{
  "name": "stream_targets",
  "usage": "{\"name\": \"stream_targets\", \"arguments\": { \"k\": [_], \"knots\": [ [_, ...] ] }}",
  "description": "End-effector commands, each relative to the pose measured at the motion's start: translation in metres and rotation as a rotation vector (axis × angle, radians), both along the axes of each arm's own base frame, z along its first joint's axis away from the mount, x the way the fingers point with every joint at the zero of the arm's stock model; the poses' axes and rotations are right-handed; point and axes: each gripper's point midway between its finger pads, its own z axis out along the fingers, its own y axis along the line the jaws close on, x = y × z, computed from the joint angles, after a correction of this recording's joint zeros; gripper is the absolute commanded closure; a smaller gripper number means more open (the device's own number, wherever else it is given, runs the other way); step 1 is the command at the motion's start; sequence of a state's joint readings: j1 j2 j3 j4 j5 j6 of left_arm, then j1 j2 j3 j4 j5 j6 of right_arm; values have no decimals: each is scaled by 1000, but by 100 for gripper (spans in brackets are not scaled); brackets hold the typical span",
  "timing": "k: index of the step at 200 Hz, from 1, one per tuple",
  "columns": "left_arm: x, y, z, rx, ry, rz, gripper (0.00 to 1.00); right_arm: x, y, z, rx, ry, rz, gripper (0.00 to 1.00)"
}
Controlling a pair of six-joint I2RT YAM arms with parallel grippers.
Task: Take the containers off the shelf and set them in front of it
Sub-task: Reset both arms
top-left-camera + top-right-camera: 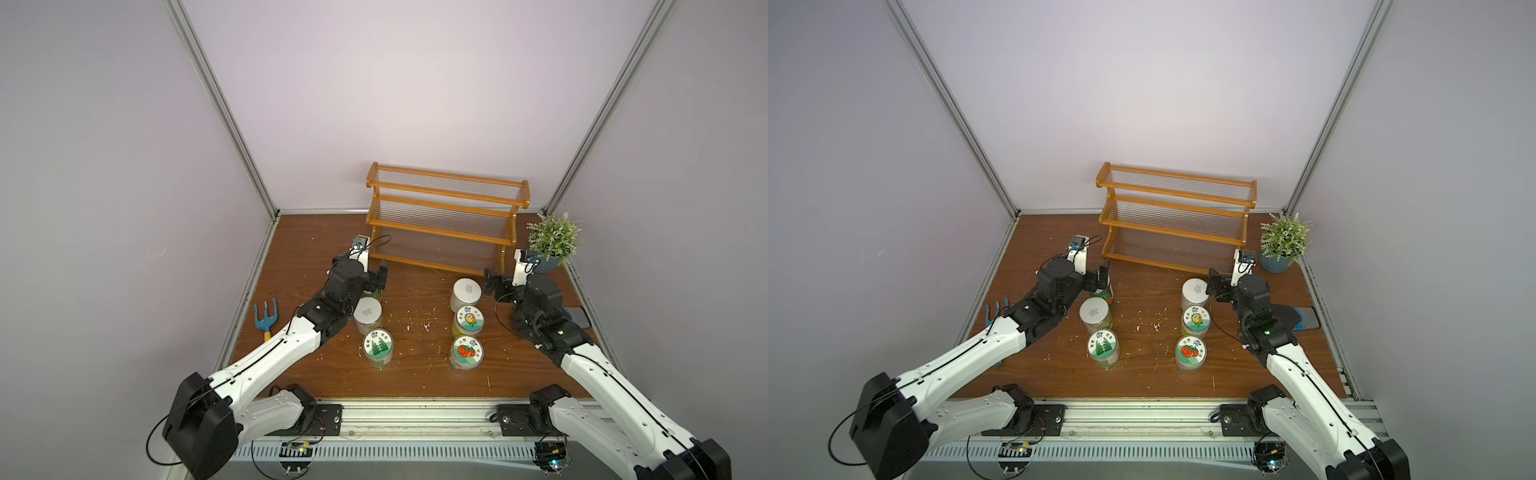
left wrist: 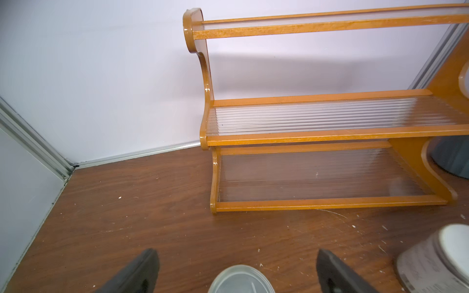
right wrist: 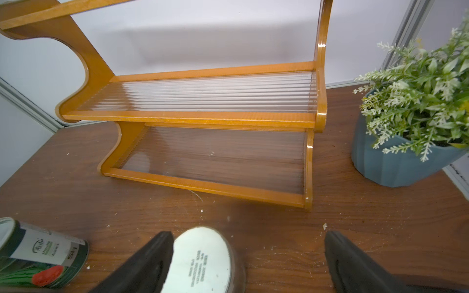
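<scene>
**Task status.** All three tiers of the shelf (image 1: 446, 216) are bare in both top views and in both wrist views. All six containers stand upright on the table (image 1: 415, 299) in front of the shelf, in two rows of three running away from it.

**Row in front of the shelf's left end**
- watermelon-print can (image 1: 1106, 292), nearest the shelf
- left white-lidded tin (image 1: 368, 314), next out
- leaf-lid jar (image 1: 377, 347), farthest from the shelf

**Row in front of the shelf's right end**
- right white-lidded tin (image 1: 466, 293), nearest the shelf
- flower-lid jar (image 1: 469, 322), next out
- tomato-lid jar (image 1: 466, 352), farthest from the shelf

**Left pincer** (image 2: 236, 253). The jaws are spread wide and grip nothing. It sits over the watermelon-print can, with clear space between each finger and the can's rim in the left wrist view.

**Right pincer** (image 3: 248, 236). The jaws are spread wide, with the right white-lidded tin below them. Whether either finger touches the tin cannot be told. No grip is evident.

**Assessment.** The transfer appears complete, because no container is left on the shelf. Judged remaining work is to retract the arms. The blue-grey plant pot (image 1: 545, 262), beside the shelf's right end, is not part of the task.
</scene>
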State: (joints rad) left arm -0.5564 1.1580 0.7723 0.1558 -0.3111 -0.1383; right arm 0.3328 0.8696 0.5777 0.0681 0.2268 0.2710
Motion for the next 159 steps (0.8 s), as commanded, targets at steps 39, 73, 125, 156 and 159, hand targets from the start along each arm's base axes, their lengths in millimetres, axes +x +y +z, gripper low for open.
{"name": "stream_targets", "arguments": {
  "k": [39, 73, 125, 156, 159],
  "knots": [
    [39, 72, -9, -10, -122, 174, 0, 32, -46, -6, -133, -109, -179, 1],
    [46, 94, -18, 80, -149, 255, 0, 33, -68, -42, -200, -114, -255, 1],
    [30, 143, -49, 58, -182, 334, 0, 28, -82, -71, -289, -119, -291, 1],
    [28, 163, -59, 31, -216, 355, 0, 25, -84, -82, -290, -135, -287, 1],
    [30, 164, -61, 32, -212, 357, 0, 25, -84, -82, -288, -139, -284, 1]
  ]
}}
